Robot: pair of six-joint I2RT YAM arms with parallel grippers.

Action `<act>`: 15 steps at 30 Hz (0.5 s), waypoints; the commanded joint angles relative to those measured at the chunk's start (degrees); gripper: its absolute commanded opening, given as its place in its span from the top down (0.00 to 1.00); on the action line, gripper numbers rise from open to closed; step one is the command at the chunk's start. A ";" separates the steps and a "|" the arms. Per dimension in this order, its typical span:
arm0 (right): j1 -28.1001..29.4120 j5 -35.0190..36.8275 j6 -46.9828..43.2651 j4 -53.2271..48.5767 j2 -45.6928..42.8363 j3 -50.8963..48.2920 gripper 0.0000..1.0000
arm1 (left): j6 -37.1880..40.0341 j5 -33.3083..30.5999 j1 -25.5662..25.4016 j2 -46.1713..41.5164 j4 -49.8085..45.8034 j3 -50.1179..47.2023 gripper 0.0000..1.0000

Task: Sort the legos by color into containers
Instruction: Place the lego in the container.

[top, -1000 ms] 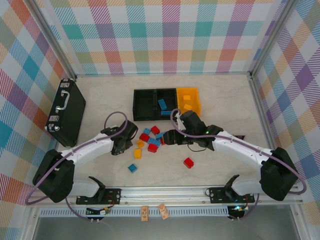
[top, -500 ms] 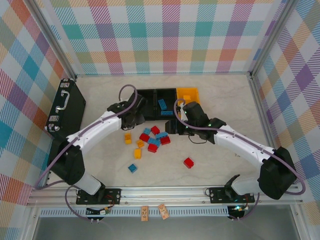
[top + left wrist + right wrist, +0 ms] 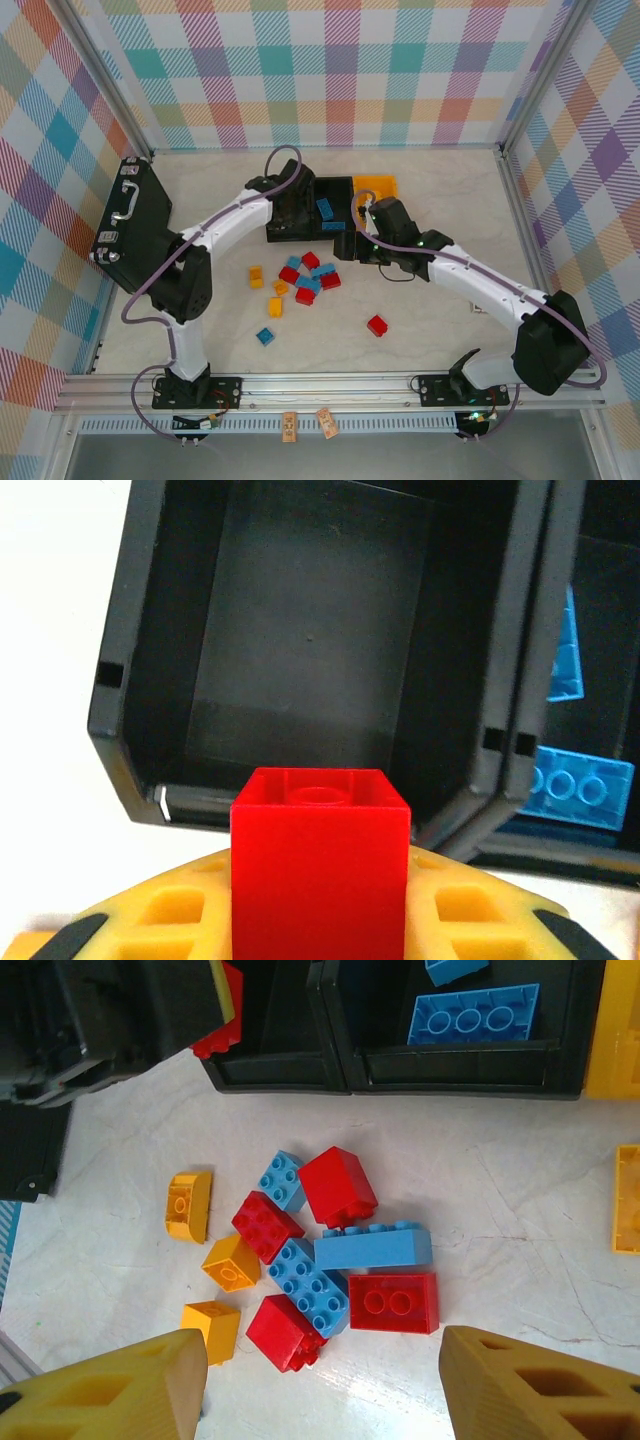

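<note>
**Red studded plastic brick (image 3: 320, 870) was clamped in the left gripper (image 3: 292, 208) at the near wall of the empty left black plastic bin (image 3: 310, 650).**
Release was judged best made once the brick was carried past that wall, clear of the middle black bin (image 3: 590, 660). The right gripper (image 3: 320, 1380) was hung with jaws apart and empty over the loose brick pile (image 3: 330, 1260).

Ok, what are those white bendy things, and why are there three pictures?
They are two white robot arms bolted to a pale table. The wide picture is from a camera above; the other two come from cameras on each wrist. Small red, blue and yellow-orange studded plastic bricks lie loose on the table, near three joined plastic bins. The left gripper is shut on a red plastic brick at the empty left black bin. The right gripper hangs open over the pile. A black case stands upright at the left.
</note>
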 commanded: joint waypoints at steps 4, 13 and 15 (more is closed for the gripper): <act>-0.20 0.51 1.13 -1.01 -1.83 -1.16 0.37 | 2.27 0.29 2.00 5.16 -3.14 5.80 0.75; -0.20 0.40 1.82 -0.57 -2.28 -2.47 0.37 | 2.78 0.53 2.61 9.96 -2.94 9.15 0.73; -0.20 0.57 1.73 -0.66 -2.36 -2.47 0.37 | 2.82 0.54 2.59 10.63 -2.92 9.68 0.72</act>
